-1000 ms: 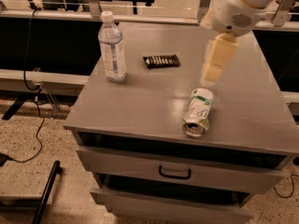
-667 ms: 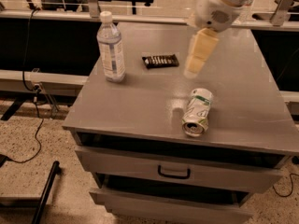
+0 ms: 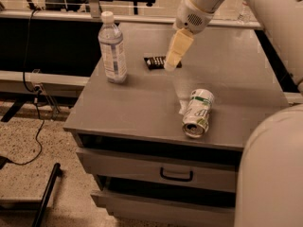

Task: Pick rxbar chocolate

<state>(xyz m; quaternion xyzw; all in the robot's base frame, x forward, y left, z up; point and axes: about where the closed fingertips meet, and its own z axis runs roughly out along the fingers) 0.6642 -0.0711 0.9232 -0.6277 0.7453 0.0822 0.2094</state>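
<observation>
While the gripper [image 3: 170, 66] hides one end, the rxbar chocolate [image 3: 154, 61] lies flat, black.

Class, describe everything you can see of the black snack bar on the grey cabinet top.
The small flat black-wrapped snack bar with pale lettering lies flat on the grey cabinet top, towards its back, right of the upright clear water bottle and apart from it. The robot's pale gripper is at the bar's right end, hiding it from view; whether it touches cannot be told.

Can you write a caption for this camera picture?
Gripper partly hiding the rxbar chocolate; water bottle upright, soda can on its side.
</observation>
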